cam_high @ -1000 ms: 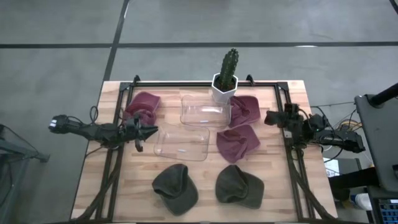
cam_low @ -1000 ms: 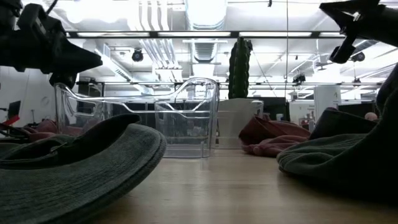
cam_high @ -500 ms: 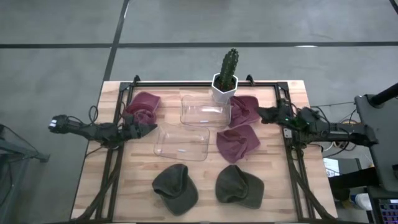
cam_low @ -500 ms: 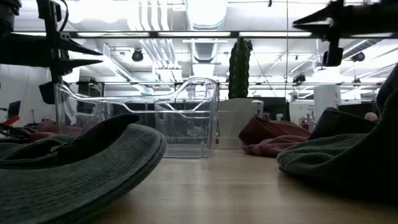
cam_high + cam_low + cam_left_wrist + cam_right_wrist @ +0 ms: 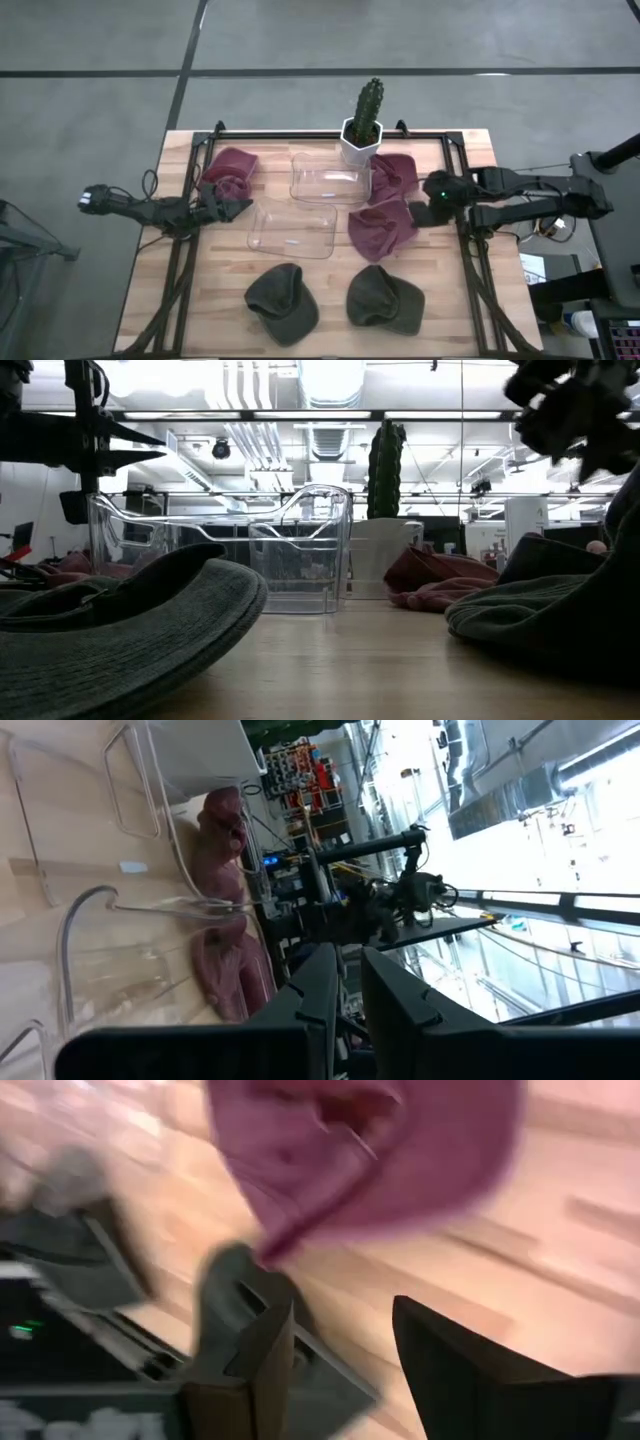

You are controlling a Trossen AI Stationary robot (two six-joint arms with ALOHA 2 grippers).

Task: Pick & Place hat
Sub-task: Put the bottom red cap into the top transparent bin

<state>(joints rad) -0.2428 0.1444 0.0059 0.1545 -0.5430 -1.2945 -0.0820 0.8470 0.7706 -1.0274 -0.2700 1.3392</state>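
Observation:
Three maroon hats lie flat on the wooden table: one at far left [image 5: 228,172], one by the cactus pot [image 5: 394,174], one nearer [image 5: 382,229]. Two olive hats [image 5: 283,301] [image 5: 385,298] lie near the front edge. My right gripper [image 5: 420,212] hovers open beside the right edge of the nearer maroon hat [image 5: 370,1150], well above the table [image 5: 570,420]. My left gripper [image 5: 243,207] hangs level and shut left of the clear bins, with nothing between its fingers [image 5: 350,990].
Two clear plastic bins [image 5: 328,179] [image 5: 293,229] stand in the table's middle. A cactus in a white pot [image 5: 363,125] stands at the far edge. A black frame rail [image 5: 468,250] runs along the table's right side, under my right arm.
My right gripper has swung in from the table's right edge toward the nearer maroon hat, tipped downward, and opened. My left gripper has turned in place. The hats have not moved.

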